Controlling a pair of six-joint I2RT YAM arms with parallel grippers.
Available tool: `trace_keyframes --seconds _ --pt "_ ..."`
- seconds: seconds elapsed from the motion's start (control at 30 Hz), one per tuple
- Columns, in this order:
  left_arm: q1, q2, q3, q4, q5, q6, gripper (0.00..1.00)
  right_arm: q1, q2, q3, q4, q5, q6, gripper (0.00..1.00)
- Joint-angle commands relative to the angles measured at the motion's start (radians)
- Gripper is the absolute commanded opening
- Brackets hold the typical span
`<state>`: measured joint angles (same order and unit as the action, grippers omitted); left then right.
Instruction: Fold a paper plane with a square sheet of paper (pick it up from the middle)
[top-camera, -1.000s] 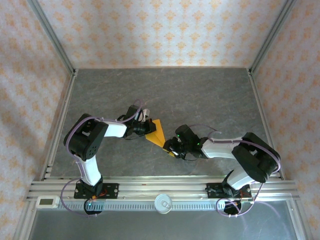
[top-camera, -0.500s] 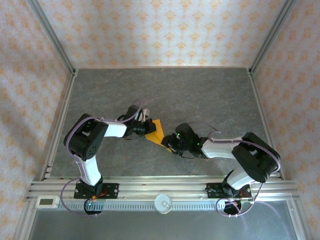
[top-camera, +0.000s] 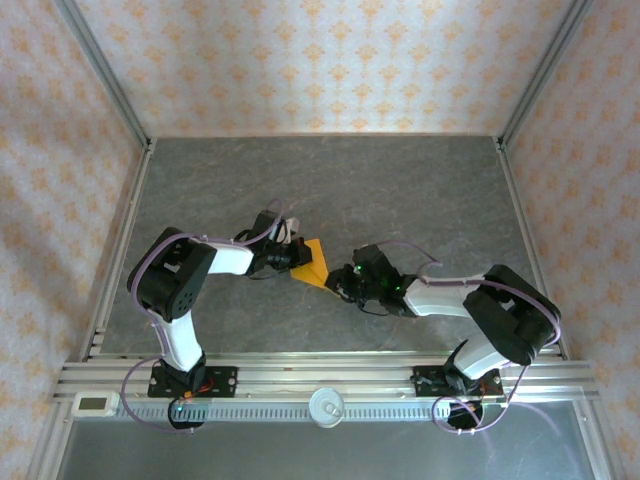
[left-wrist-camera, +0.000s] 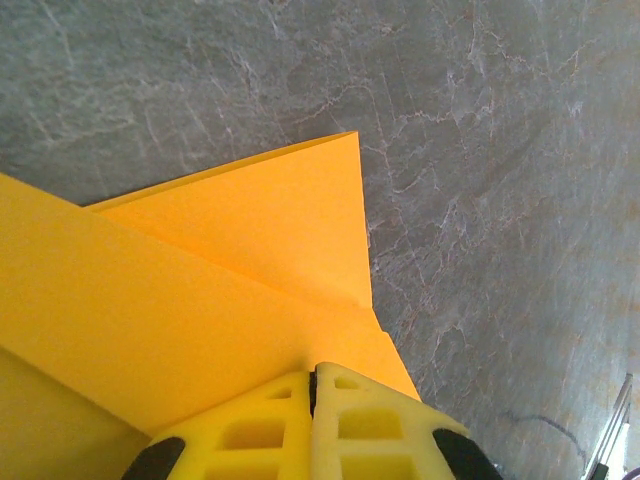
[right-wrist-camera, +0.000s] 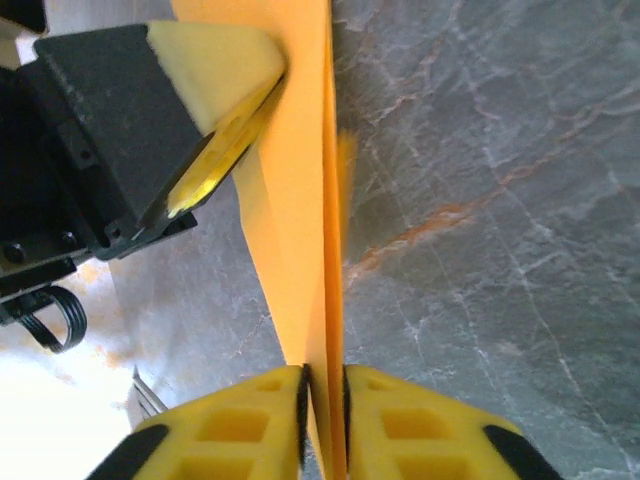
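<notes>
The orange sheet of paper (top-camera: 316, 262), partly folded with a creased flap (left-wrist-camera: 270, 215), sits just above the grey table at mid-centre, held between both grippers. My left gripper (top-camera: 297, 258) comes in from the left and is shut and presses down on the paper, its yellow pads pressed together. My right gripper (top-camera: 340, 284) reaches in from the right. Its yellow pads (right-wrist-camera: 400, 420) are closed on the paper's folded edge (right-wrist-camera: 325, 250), which stands upright between them. In the right wrist view the left gripper's fingers (right-wrist-camera: 215, 60) press on the far end of the paper.
The grey marbled table (top-camera: 400, 190) lies open behind and to either side of the arms. Metal frame rails (top-camera: 120, 230) border it left and right. On the near rail lie a white round disc (top-camera: 326, 405) and a small white device (top-camera: 95, 403).
My right gripper has shifted slightly toward the far wall, and its jaws have narrowed onto the folded edge. The left gripper has stayed shut and in place.
</notes>
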<state>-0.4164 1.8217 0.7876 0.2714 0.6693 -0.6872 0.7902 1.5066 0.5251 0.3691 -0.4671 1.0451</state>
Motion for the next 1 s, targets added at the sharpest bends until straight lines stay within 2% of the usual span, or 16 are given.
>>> trace_keyframes --seconds 0.0,0.13,0.27,0.37,0.47,0.67,0.83,0.97 --pt "0.009 -0.015 0.011 -0.079 -0.017 0.013 0.0 -0.007 -0.001 -0.026 0.036 0.018 -0.005 0.15" --pt "0.008 -0.023 0.016 -0.067 -0.005 0.005 0.0 -0.006 -0.018 -0.034 0.04 0.014 -0.015 0.04" --pt "0.01 -0.069 0.026 -0.063 0.003 0.011 0.06 -0.006 -0.043 -0.023 0.012 0.013 -0.035 0.02" --pt "0.011 -0.121 0.031 -0.061 -0.01 0.024 0.14 -0.006 -0.08 -0.008 -0.046 0.038 -0.069 0.01" --pt "0.012 -0.165 0.051 -0.091 -0.049 0.046 0.27 -0.006 -0.13 -0.003 -0.096 0.088 -0.102 0.0" --pt "0.03 -0.251 0.079 -0.124 -0.11 0.055 0.43 -0.006 -0.21 0.084 -0.376 0.301 -0.23 0.0" --pt "0.036 -0.333 0.049 -0.132 -0.182 0.027 0.45 0.002 -0.257 0.199 -0.568 0.502 -0.366 0.0" --pt "0.037 -0.406 0.003 -0.171 -0.221 0.012 0.46 0.015 -0.274 0.255 -0.639 0.649 -0.475 0.0"
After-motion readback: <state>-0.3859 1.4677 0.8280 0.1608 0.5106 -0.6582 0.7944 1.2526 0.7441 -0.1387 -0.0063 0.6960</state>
